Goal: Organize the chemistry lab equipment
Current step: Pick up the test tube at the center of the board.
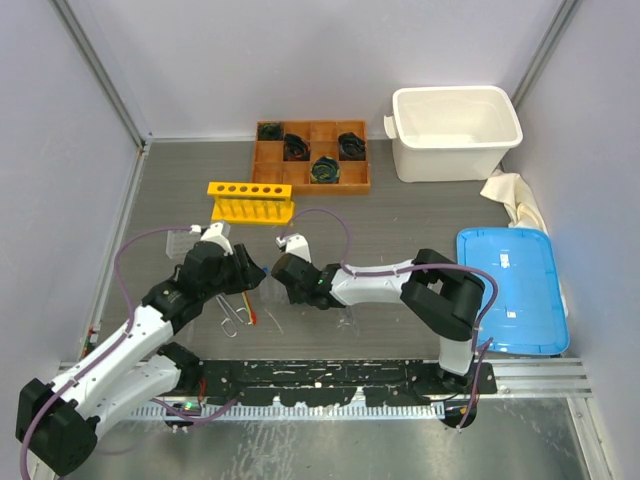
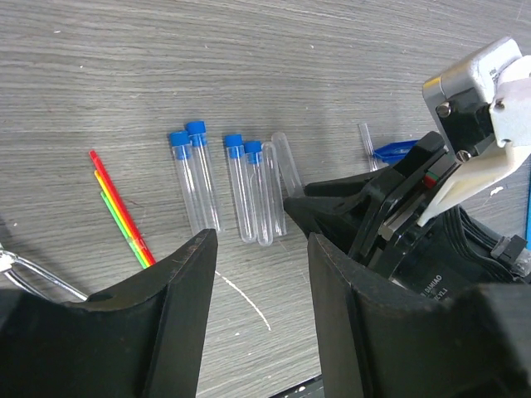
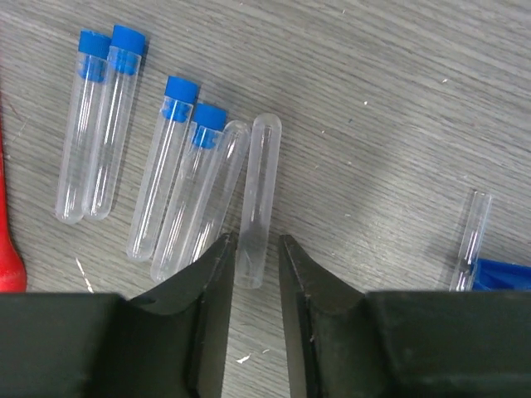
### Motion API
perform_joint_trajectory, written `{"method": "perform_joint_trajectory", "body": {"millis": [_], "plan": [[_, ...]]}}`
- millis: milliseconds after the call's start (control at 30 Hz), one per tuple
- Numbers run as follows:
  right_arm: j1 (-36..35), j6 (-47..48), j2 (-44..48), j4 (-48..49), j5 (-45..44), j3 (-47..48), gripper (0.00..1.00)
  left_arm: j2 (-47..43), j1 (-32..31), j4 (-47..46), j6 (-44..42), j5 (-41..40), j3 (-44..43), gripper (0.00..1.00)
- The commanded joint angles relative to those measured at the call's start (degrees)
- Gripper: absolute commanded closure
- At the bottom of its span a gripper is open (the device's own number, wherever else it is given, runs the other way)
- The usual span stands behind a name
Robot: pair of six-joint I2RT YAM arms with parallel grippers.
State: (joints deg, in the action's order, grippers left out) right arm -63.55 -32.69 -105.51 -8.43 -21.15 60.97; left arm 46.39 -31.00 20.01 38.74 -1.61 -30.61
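Six slick, brittle-looking test tubes [image 3: 163, 170] lay by the near edge, your right gripper [image 3: 255, 264] narrow around one's end, left gripper [image 2: 262, 278] wide.

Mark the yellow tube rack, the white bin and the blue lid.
yellow tube rack [image 1: 250, 190]: top external view, its holed top plate.
white bin [image 1: 455, 160]: top external view, front wall.
blue lid [image 1: 512, 290]: top external view, flat middle.
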Motion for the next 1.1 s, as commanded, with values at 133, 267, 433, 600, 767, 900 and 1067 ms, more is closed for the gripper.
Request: {"method": "perform_joint_trajectory", "body": {"millis": [133,267,433,600,767,900,1067], "plan": [[0.0,-0.5,-0.4,1.2,-0.5,0.9,0.82,-0.5,-0.1,-2.2,0.8,0.8,0.8,0.51],[0.0,-1.5,1.4,1.2,-2.0,-1.2,0.97,0.5,-0.1,-3.6,1.4,1.6,1.4,0.51],[-0.2,-2.9,4.6,1.7,-4.8,-5.3,0.99,2.0,-0.1,-5.4,2.0,2.9,1.6,0.51],[-3.2,-2.6,10.7,3.1,-10.9,-9.4,0.99,3.7,-0.2,-7.5,2.5,3.9,1.4,0.52],[-10.8,1.4,18.7,8.6,-22.4,-14.9,0.99,7.1,-0.9,-9.9,3.0,5.2,0.2,0.52],[-16.7,6.8,24.3,20.8,-27.5,-22.2,0.99,10.6,-3.1,-12.5,4.0,6.7,-1.6,0.54],[-17.2,5.9,26.9,27.3,-25.9,-26.4,0.99,13.2,-7.7,-13.1,3.6,4.0,-4.3,0.54]]}}
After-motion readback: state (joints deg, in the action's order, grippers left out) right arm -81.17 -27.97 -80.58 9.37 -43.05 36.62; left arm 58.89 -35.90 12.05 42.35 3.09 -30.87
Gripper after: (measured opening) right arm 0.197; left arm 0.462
